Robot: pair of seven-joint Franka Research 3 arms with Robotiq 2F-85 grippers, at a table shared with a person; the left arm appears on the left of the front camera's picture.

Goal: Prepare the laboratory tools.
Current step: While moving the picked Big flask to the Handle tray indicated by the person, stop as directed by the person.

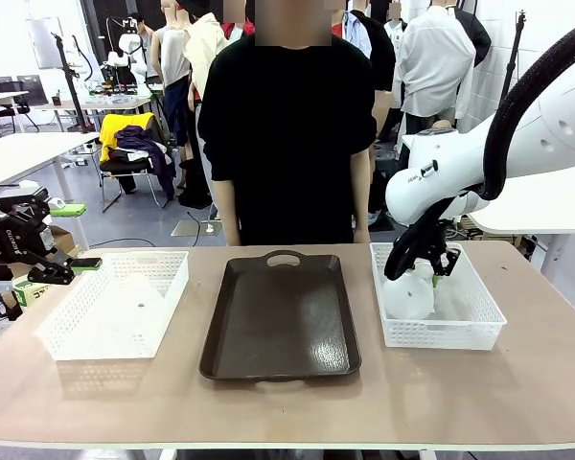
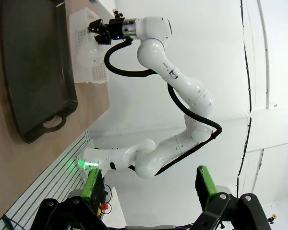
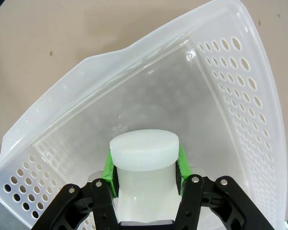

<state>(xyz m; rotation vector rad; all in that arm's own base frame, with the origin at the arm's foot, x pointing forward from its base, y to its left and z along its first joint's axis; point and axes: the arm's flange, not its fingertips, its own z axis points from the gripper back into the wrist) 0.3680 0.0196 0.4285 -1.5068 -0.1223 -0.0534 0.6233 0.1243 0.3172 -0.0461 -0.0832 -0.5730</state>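
One translucent whitish flask (image 1: 408, 297) is in the right white basket (image 1: 479, 331), and my right gripper (image 1: 433, 263) is down inside that basket, shut on it. In the right wrist view the flask (image 3: 144, 154) sits clamped between the green pads (image 3: 181, 165), its round end facing sideways. The other flask (image 1: 139, 291) stands in the left white basket (image 1: 67, 337). My left gripper (image 1: 63, 270) hovers open just left of that basket, touching nothing. In the left wrist view, the left gripper (image 2: 149, 187) shows wide-apart green fingers with empty space between them.
A dark brown tray (image 1: 280, 321) lies between the two baskets. A person in black stands at the far edge behind the tray. The left wrist view shows the tray (image 2: 33, 72) and the right basket (image 2: 89, 52) from the side.
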